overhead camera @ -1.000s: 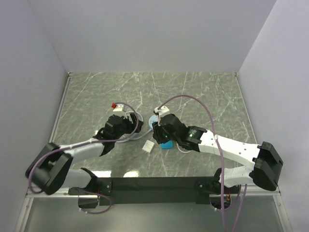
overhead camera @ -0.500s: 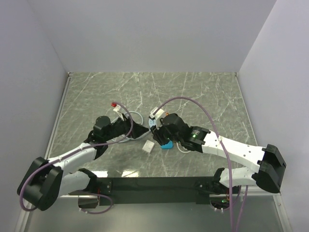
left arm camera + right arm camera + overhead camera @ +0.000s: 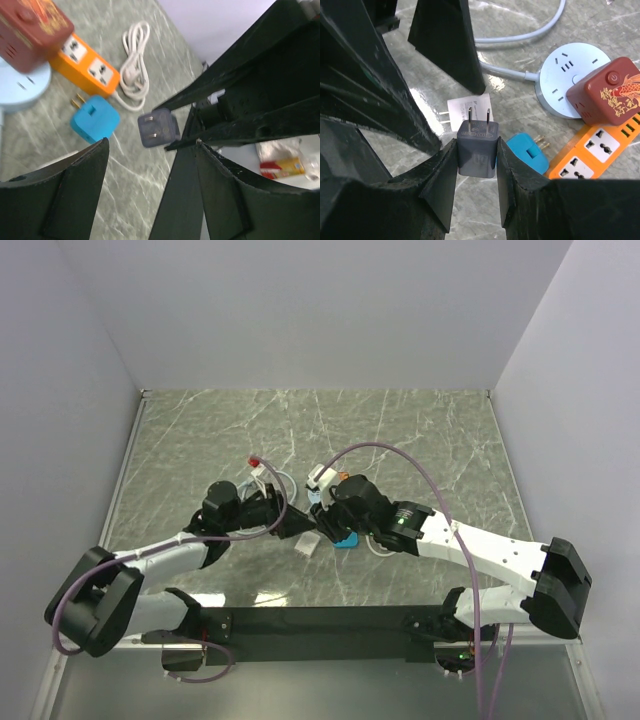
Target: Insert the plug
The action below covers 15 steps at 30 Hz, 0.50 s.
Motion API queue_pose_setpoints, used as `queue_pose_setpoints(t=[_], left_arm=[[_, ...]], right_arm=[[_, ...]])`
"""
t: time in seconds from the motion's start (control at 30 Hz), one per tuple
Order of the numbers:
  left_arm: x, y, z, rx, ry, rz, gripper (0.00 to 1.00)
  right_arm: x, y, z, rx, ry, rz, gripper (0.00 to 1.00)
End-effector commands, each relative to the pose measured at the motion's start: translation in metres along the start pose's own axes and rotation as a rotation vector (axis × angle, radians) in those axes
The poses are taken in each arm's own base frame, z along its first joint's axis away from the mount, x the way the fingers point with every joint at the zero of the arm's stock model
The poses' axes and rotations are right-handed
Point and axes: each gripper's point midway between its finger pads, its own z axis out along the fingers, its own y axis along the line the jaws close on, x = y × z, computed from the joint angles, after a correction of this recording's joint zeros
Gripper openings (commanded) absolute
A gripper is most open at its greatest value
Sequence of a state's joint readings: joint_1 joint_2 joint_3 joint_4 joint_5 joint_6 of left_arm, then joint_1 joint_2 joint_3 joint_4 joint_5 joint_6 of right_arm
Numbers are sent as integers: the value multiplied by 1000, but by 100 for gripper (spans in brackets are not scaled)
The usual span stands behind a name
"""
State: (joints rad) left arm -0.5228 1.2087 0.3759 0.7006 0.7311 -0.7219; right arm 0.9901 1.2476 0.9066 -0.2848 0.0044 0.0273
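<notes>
My right gripper is shut on the grey plug, its two prongs pointing away from the wrist, a little above the table. The same plug shows in the left wrist view, clamped between the right gripper's black fingers. An orange power strip lies just right of the plug. My left gripper stands open and empty, close beside the right gripper and facing the plug. From above, the left gripper nearly meets it at the table's middle.
A blue plug and a white plug lie on the marble under the grippers. A round pale-blue socket carries a red-brown adapter cube. A coiled white cable lies beyond the strip.
The left arm drew back to the left, then swung right again, bringing its open gripper close to the right gripper. The right gripper keeps its hold on the grey plug, barely shifted.
</notes>
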Motion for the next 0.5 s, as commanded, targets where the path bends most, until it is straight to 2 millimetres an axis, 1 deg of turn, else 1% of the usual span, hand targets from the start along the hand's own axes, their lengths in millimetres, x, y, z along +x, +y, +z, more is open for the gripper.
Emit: queue_pose_setpoints(t=[0.0,0.07,0.17,0.3,0.33,0.4,0.47], left_arm=[[-2,-20,9,92,27,52,75],[-1,-14,13,65,34,49,75],[-3,-19,16,90,25,47,74],[-6,-17,18,81,12,43,74],[-7,-18,18,85,3,40,72],[-8,-18,16,80,-9,43,72],[-9,-15,11,57,-24,50,72]], right_arm=[[-20,6,-3,-34,-56,-18,0],[-21,8,-3,-51,-61,-43,0],[-22,13,-3,-79,-66,-51,0],[-19,21,-1,-106,-56,-64,0],[-18,22,0,-108,-54,-64,0],[-18,20,-3,-101,-60,-60,0],[-12,16,-4,-75,-52,-53,0]])
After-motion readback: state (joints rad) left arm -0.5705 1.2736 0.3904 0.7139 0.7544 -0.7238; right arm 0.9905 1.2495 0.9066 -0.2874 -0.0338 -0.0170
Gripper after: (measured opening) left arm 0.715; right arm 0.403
